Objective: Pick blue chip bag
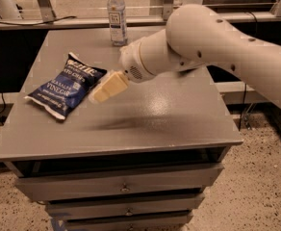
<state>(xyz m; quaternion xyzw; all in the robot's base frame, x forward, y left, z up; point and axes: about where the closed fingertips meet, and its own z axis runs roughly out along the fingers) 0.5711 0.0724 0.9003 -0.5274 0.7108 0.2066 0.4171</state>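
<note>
Gripper low over the table, tip aimed at the blue chip bag; open or closed, cannot tell from this side. Blue chip bag flat on the tabletop just ahead of the tip, its near edge right at it, contact uncertain. Water bottle well behind, out of the way. Approach step, by the look of it; grasp not yet made. Best to come down over the puffy middle instead of the flat crimped end, press lightly to bunch the crinkly film, clamp firmly, then lift straight up; otherwise a risk of the slick foil slipping free
</note>
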